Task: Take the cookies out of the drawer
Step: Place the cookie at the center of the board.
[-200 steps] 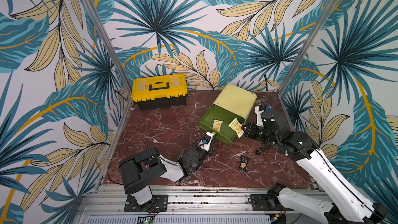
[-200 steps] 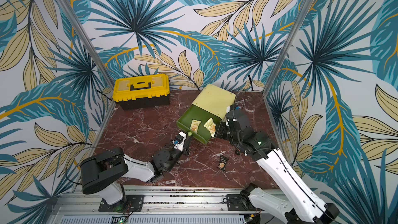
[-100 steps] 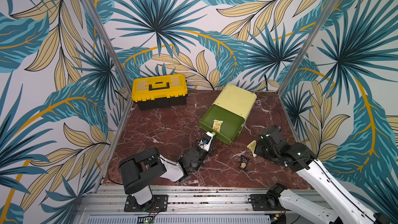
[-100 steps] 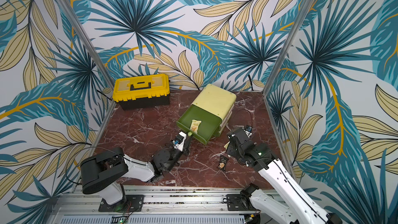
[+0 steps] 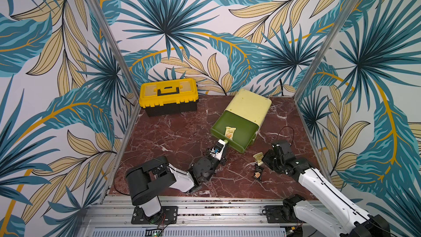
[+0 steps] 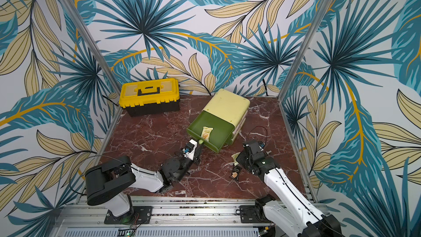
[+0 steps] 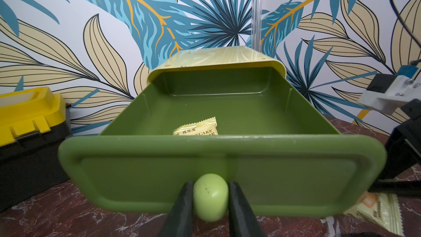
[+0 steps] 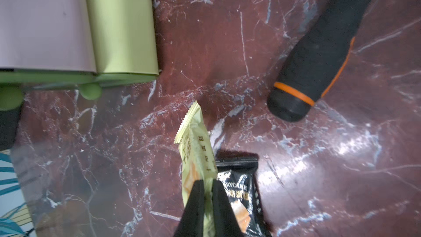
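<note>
Walls point(image 5: 173, 19): wallpaper on three sides, large teal and beige palm leaves with orange veins on white. Silver metal posts point(image 5: 105, 34) at both back corners. Surface point(image 5: 182, 133): glossy dark red marble, white veining. Ribbed aluminium rail point(image 5: 216, 208) along lower frame edge. Light even.

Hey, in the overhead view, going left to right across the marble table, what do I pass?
Yellow toolbox, pale yellow packet in the green drawer, black packet on the table, right arm. Overlapping, so skipped: left gripper on the drawer knob, right gripper's held packet.
</note>
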### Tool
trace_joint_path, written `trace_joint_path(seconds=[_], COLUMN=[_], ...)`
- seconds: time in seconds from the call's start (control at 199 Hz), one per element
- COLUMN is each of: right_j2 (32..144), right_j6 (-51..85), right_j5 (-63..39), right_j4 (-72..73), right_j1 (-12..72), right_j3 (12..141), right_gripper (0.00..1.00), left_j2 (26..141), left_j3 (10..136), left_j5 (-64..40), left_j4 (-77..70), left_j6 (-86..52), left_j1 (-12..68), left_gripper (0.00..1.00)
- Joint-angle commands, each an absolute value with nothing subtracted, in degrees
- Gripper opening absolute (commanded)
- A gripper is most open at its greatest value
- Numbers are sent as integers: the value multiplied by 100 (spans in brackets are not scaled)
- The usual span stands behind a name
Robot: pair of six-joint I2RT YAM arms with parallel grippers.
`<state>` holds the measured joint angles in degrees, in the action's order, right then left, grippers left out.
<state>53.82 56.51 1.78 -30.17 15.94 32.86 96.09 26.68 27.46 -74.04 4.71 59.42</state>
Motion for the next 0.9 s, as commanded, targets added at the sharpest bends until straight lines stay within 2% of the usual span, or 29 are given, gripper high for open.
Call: trace_joint_path(seconds=[0.0,0.176,0.266,0.291,0.341,0.376,0.441,0.502,0.697,0.898], right_j2=[5554,6009,6139,6160,6182,6178,6114,5990,5534,5648], right_j6=[5437,5237,5185,5165,5170,5185,5177,5141,4519,3302], right_j5=[-335,-425,-473,-465,-417,-345,-225,-73,381,268], right_j4=[-2275,-1797,-1678,-1680,-1727,-1851,-2080,-2413,-3686,-4654], right_j1=[1320,1105,1021,1001,976,967,957,958,958,1167], right_j3=[3047,2900,2849,2827,2779,2769,2787,2891,3790,5377], right_gripper=[0,0,4,8,25,33,45,51,54,54], left_j2=[9544,9556,9570,9567,9574,9575,9579,9580,9608,9606], left_j3=[2795,2804,2820,2830,2838,2834,2838,2839,2872,2857], left_j5=[2892,2899,2892,2899,2893,2883,2874,2874,2839,2848], left_j4=[-7383,-7393,-7374,-7358,-7339,-7339,-7331,-7347,-7355,-7387], left_j6=[596,581,580,571,562,559,558,567,606,606], left_j1=[5935,5933,5933,5933,5933,5938,5938,5936,5936,5935], left_gripper=[6,7,7,6,7,7,7,7,7,7])
